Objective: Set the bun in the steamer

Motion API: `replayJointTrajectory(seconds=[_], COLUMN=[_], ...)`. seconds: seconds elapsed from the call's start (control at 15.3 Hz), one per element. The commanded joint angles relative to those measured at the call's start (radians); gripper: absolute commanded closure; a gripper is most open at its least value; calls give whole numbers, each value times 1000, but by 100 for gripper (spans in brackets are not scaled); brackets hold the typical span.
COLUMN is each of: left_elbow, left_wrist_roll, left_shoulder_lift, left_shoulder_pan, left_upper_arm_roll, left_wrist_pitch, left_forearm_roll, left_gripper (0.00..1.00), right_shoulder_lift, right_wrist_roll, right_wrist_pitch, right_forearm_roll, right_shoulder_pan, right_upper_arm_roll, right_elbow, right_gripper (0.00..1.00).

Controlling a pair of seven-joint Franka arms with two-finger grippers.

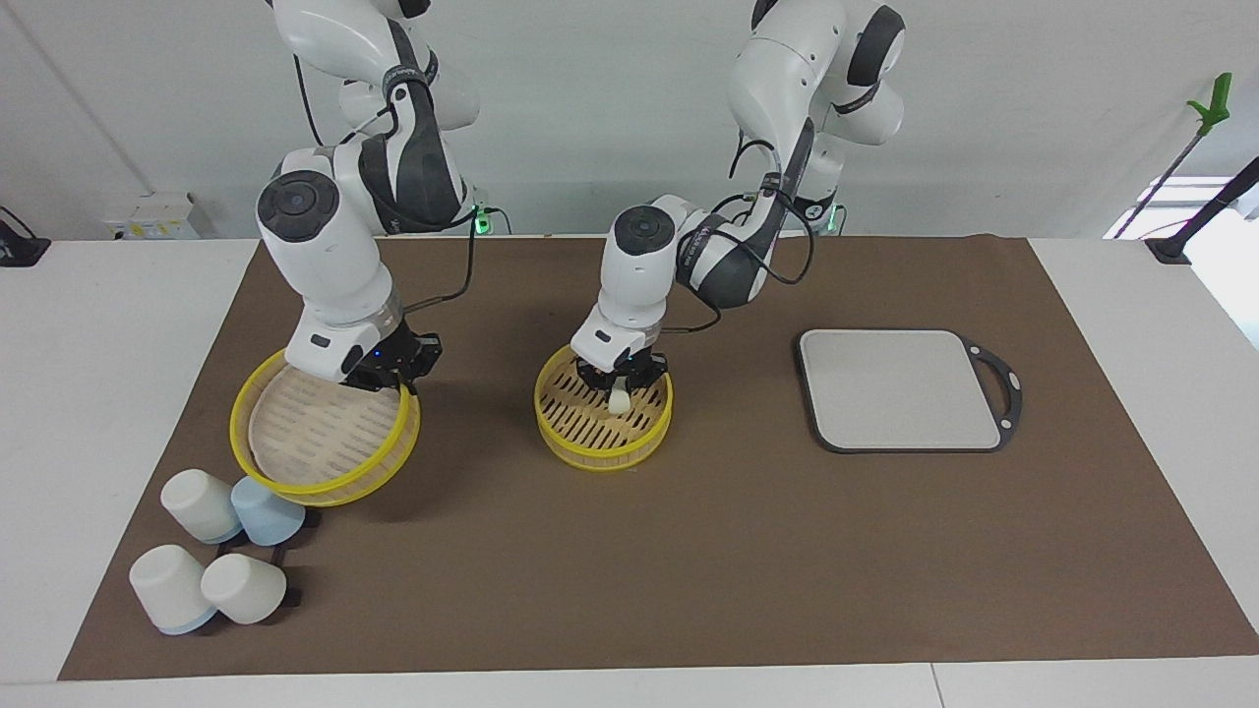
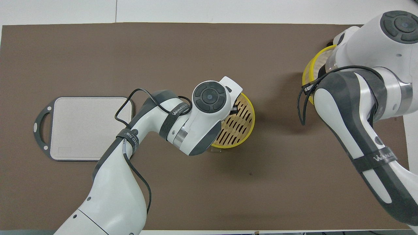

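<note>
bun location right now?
In the facing view the bun is at mid-table, held between the left gripper's fingers, low inside the open steamer basket; I cannot tell if it touches the slats.

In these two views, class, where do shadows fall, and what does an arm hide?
Facing view: soft shadows on the mat beside the steamer and the raised lid, and the bun shows. Overhead view: the left arm hides the bun and part of the steamer; the right arm covers most of the lid.
</note>
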Motion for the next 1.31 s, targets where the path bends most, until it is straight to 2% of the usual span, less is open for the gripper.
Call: replayJointTrajectory(seconds=[0.0,0.07,0.13,0.2,0.39,0.52,0.79,1.05,1.18,1.24], left_elbow=[7,6,4,1,-2,-10,-8,-8,-8,-8], left_wrist_roll=[-23,-40,-52,-55,-52,-37,35,202,303,372], left_shoulder_lift=[6,6,6,6,-12,-75,-224,-336,-385,-408], left_shoulder_pan=[-21,-21,-21,-23,-13,3,134,275,373,422], left_upper_arm_roll=[18,18,18,18,16,19,13,18,18,18], left_wrist_pitch=[12,13,15,17,-9,-71,-245,-380,-439,-471], left_forearm_roll=[30,30,32,32,32,30,21,21,21,21], left_gripper=[44,28,5,1,0,0,0,0,0,0], right_shoulder_lift=[-35,-35,-35,-35,-31,-25,-20,-5,29,67], right_wrist_roll=[-6,-6,-6,-4,8,57,147,322,422,466], right_wrist_pitch=[24,24,26,26,20,12,10,9,7,-2], right_forearm_roll=[11,11,11,11,16,49,49,42,33,25], right_shoulder_pan=[3,3,3,5,12,38,103,228,302,346], right_upper_arm_roll=[0,0,0,1,3,3,3,1,-2,-3], right_elbow=[-37,-37,-37,-36,-19,16,47,84,128,188], right_gripper=[100,100,100,100,100,100,100,100,100,100])
